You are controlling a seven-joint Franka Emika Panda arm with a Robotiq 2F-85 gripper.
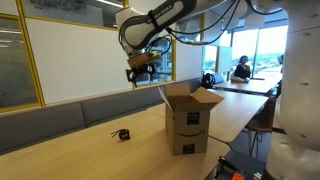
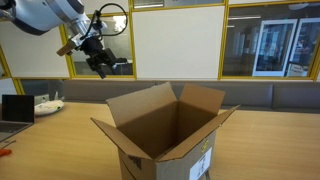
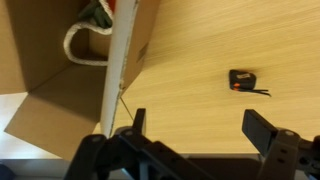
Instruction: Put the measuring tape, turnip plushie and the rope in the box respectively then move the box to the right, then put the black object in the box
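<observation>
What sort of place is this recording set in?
Probably an office common area: glass-walled rooms, a long wooden table, and a person seated in the background.

A white, glossy robot arm (image 1: 165, 18) of rounded segments is seen at the upper middle of an exterior view, with black cables (image 1: 190, 40) looped beside it. A black gripper (image 3: 200, 125) with two flat, blocky fingers (image 3: 262, 126) is shown along the bottom of the wrist view.

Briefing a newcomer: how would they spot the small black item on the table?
Find the wooden table with the open cardboard box. On the bare wood beside it lies the black object, tiny and dark, unlike the big brown box.
</observation>
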